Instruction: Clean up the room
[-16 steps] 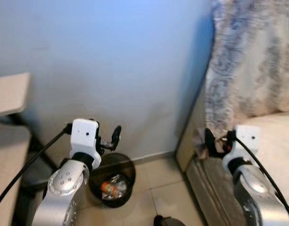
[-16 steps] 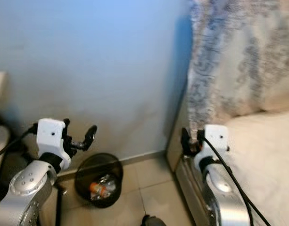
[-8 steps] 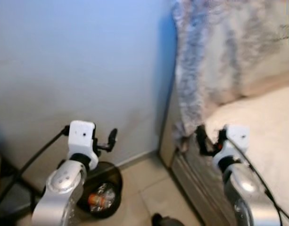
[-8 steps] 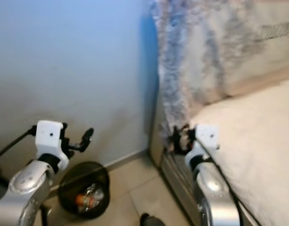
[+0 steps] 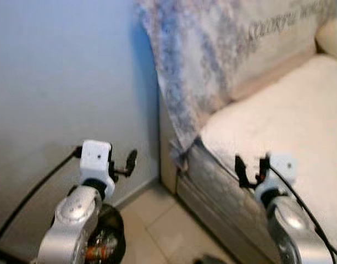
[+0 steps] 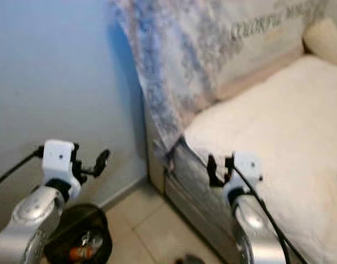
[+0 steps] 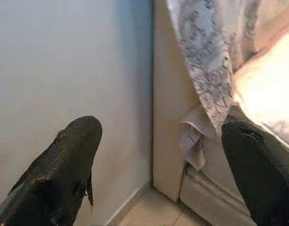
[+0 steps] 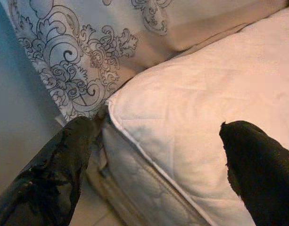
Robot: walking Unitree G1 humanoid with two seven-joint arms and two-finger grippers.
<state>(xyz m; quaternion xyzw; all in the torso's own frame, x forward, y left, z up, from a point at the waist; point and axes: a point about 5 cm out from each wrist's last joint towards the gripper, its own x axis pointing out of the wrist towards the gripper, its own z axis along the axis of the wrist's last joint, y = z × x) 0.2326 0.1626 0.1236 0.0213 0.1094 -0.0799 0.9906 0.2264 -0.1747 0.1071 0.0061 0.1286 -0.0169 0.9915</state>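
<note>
Pale blue wall point(image 5: 64, 71) fills the robot's left side. To the right stands a bed with a cream quilted mattress point(image 5: 278, 115); a patterned grey-and-white cover point(image 5: 195, 60) drapes over its head end, the corner hanging beside the wall. Beige tiled floor point(image 5: 157, 225) lies below. A black waste bin point(image 6: 80, 245) sits low by the wall, holding crumpled litter including an orange item. Left gripper point(image 5: 128, 164) is raised before the wall, fingers spread, empty. Right gripper point(image 5: 250, 168) hovers at the mattress edge, fingers spread, empty.
</note>
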